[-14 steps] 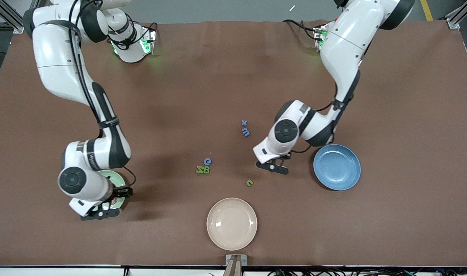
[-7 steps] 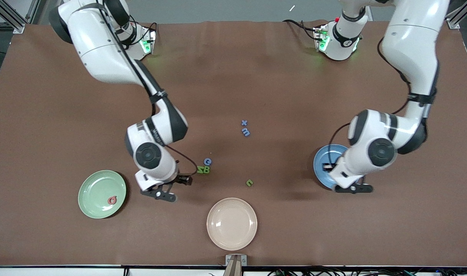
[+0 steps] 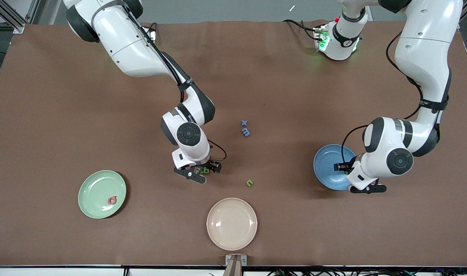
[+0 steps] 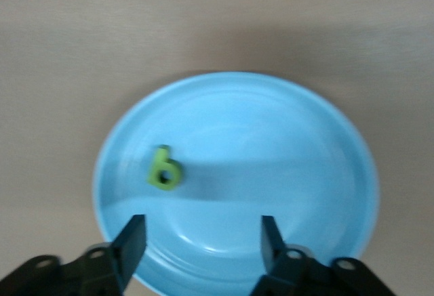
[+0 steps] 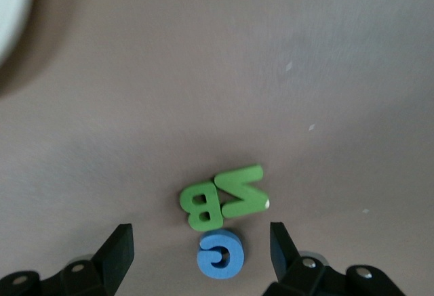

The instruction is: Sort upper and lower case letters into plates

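Green b (image 4: 165,170) lies in my blue plate (image 4: 325,147) under my open, empty left gripper (image 4: 201,243), red letter (image 3: 112,200) sits in the green plate (image 3: 88,191), while my right gripper (image 5: 201,248) hangs spread and empty over Z, B, G (image 5: 218,199); x, m (image 3: 245,128) and n (image 3: 249,183) wait on the bench (image 3: 45,115).

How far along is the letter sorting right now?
Done: red letter in the green plate, green b in the blue plate. In hand: nothing; right gripper open over B, Z, G cluster. Left: those, plus x, m, n.
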{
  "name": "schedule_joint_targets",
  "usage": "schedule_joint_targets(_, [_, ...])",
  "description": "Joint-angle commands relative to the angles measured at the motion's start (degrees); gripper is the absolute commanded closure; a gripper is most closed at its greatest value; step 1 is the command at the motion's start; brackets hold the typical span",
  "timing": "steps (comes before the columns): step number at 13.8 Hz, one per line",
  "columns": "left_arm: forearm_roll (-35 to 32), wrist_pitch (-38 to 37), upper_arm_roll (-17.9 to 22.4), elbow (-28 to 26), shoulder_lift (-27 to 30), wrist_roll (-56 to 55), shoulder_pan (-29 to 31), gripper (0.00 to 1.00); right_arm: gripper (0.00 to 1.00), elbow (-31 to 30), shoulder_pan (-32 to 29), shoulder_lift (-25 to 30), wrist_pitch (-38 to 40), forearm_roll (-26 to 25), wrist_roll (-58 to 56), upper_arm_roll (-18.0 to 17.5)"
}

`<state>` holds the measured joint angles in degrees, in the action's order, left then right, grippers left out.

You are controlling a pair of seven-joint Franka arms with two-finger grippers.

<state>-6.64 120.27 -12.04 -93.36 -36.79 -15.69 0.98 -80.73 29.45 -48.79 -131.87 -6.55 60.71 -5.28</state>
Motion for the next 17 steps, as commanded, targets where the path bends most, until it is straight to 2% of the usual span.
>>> schedule_joint_targets(1, [-0.12,-1.36,-4.30,1.85,1.11,-9.24,-2.47,0.00,0.12,-2.32,0.88,1.24,-0.76,-0.04,2.48,0.27])
schedule_joint_targets(3, [-0.12,1.61,-5.10,3.00,-0.47,-15.75,-7.02,0.00,0.20,-3.55,0.96,1.33,-1.37,-0.13,2.57,0.27])
schedule_joint_targets(5, [-0.56,7.32,-5.10,4.58,-3.18,-21.38,-11.69,0.01,0.34,-4.26,1.23,1.24,-1.73,-0.31,2.57,0.27])
schedule_joint_targets(7, [-1.61,17.13,-4.67,4.85,-5.47,-20.70,-16.08,0.01,0.50,-4.35,1.23,1.33,-1.64,-0.31,2.57,0.35])
schedule_joint_targets(9, [-6.60,24.63,-4.66,5.37,-8.11,-19.83,-17.67,0.03,0.66,-4.26,1.23,1.33,-1.64,-0.40,2.48,0.44])
schedule_joint_targets(12, [-16.88,29.22,-4.75,7.31,-11.72,-13.35,-18.21,0.12,0.90,-3.91,0.88,1.42,-0.94,-0.31,2.48,0.36])
schedule_joint_targets(13, [-17.26,30.45,-4.75,7.31,-12.25,-11.23,-18.30,0.13,0.95,-3.65,0.62,1.59,-0.76,-0.22,2.31,0.36])
schedule_joint_targets(15, [-17.44,34.31,-4.75,7.31,-13.39,-6.14,-18.65,0.15,0.97,-3.21,0.18,2.56,0.63,0.39,1.78,0.18])
schedule_joint_targets(17, [-17.53,37.30,-4.75,7.92,-14.96,0.53,-18.74,0.17,0.97,-0.06,-2.45,3.09,6.24,0.40,0.38,-0.26])
